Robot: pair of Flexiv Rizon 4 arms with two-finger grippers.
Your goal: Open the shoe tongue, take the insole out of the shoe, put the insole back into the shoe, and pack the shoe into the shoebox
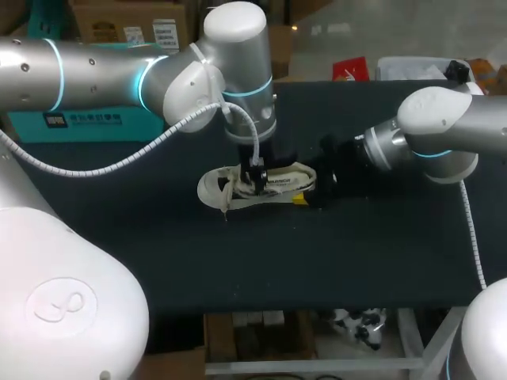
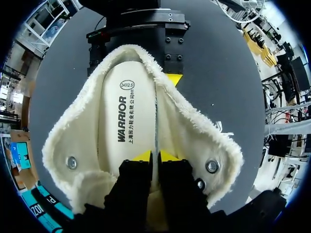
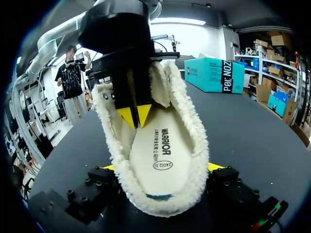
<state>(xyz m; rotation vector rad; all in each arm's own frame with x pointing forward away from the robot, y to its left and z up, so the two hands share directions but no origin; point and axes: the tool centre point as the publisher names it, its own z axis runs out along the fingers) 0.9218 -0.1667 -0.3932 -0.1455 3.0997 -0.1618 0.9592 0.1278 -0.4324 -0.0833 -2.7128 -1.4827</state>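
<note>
A white fleece-lined shoe (image 1: 238, 188) lies on its sole in the middle of the black table (image 1: 238, 261), its mouth spread wide. The pale insole (image 2: 124, 116) lies flat inside it (image 3: 160, 155). My left gripper (image 2: 155, 156) points down into the shoe. Its yellow tips rest on the insole, with the insole's edge between them; the same gripper (image 3: 136, 115) shows from the heel side. My right gripper (image 3: 160, 167) grips the shoe's heel from both sides, one yellow fingertip (image 2: 173, 78) pressed against the fleece.
A teal box (image 1: 79, 123) stands at the table's far left behind my left arm, also in the right wrist view (image 3: 214, 74). Bare black tabletop (image 1: 356, 253) lies in front of the shoe and to its right.
</note>
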